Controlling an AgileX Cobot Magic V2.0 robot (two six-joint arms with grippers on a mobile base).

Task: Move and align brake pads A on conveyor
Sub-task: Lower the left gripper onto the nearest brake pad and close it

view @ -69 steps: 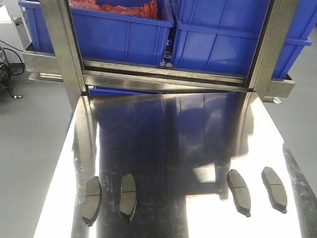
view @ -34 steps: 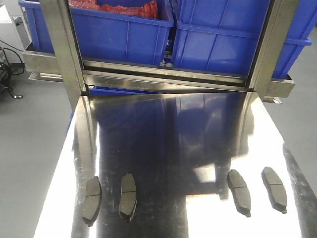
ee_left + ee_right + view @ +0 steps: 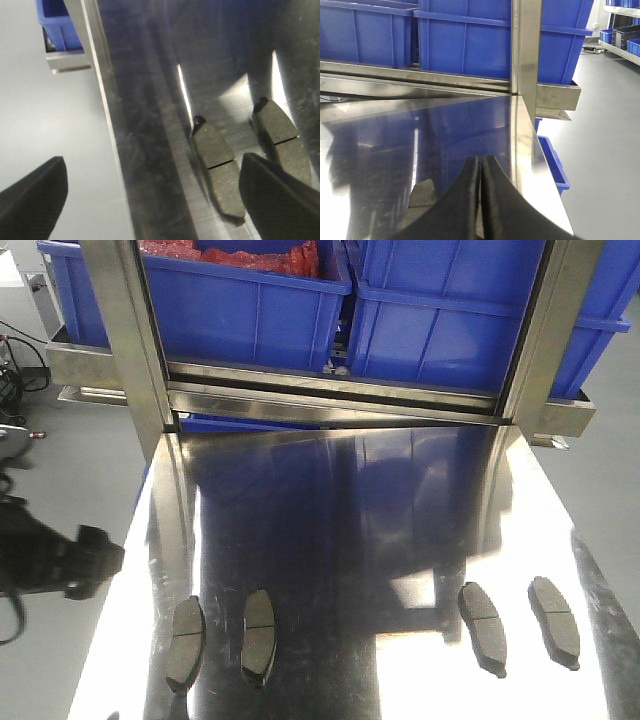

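Exterior front-facing view first: four brake pads (image 3: 258, 636) are lying flat on the shiny steel table (image 3: 340, 520), near its front edge. Two sit side by side on the left and two (image 3: 483, 628) on the right, with a big bare gap between the pairs. All four point roughly lengthwise away from the camera, and the right pair is tilted a bit. Blue bins (image 3: 250, 310) sit on a steel rack at the far end, and one has something red in it.

Left wrist cam: the left gripper (image 3: 150, 200) has its jaws spread wide. One finger (image 3: 35, 200) is out over the grey floor, and the other hangs over the table next to the two left pads, not touching them.

Right wrist cam: the right gripper (image 3: 480, 200) has its fingers pressed together with nothing between them, well above the table.
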